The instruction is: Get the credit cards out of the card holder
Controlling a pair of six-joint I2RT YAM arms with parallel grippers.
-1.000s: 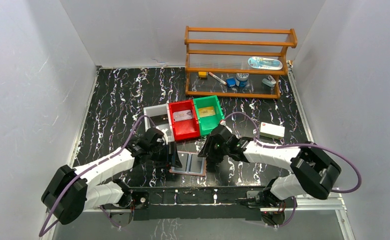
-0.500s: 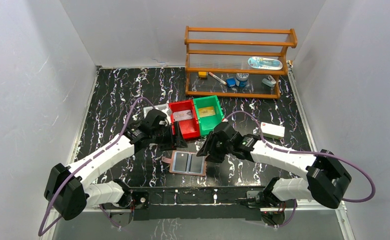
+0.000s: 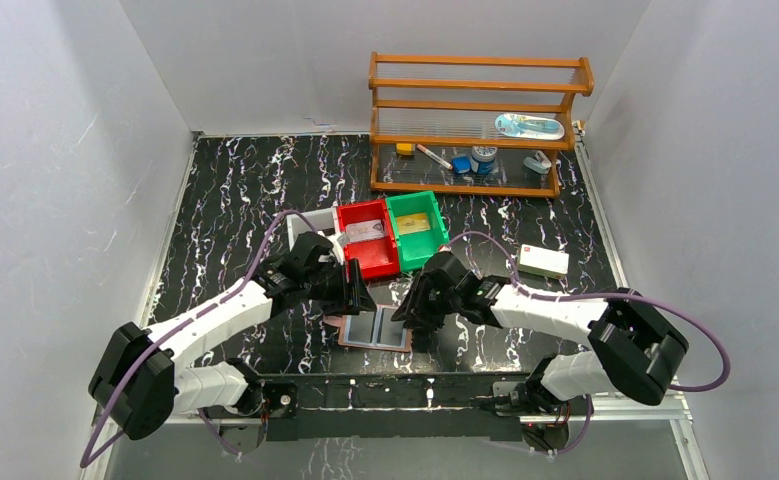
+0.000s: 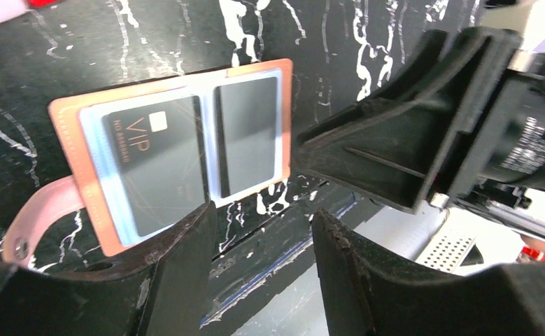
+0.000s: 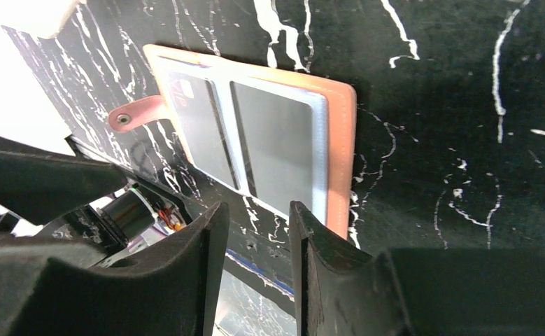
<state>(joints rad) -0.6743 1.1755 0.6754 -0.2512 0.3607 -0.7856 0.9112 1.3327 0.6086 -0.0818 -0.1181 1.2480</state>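
the left gripper [image 4: 262,234] hung over the left side of the small reddish-brown leather bifold card holder [image 3: 377,327]. its two black fingers stood moderately apart, with nothing between them. the right gripper [image 5: 255,224] hung at the card holder's right edge, its fingers likewise parted on a narrow gap and holding nothing. whether its tip touched the leather could not be told.

the card holder lay open and flat, inner side up, between the two grippers. each of its two pale grey-blue clear pockets had a card in it. the black card with "vip" lettering and a small chip [image 4: 154,164] was in the pocket on the strap side. a plain dark card [image 4: 248,136] was in the other pocket. the pink strap tab with a metal snap [image 5: 133,115] stuck out from the card holder's left edge.

under the card holder was the black table with white marble veins [image 3: 235,200]. just beyond the card holder stood a red plastic bin [image 3: 385,262] and a green plastic bin [image 3: 420,255], touching side by side, each with a card inside. to the card holder's right and a little further back lay a white rectangular box with a red mark [image 3: 544,262]. well beyond it stood an orange wooden shelf rack [image 3: 475,110] holding small items.
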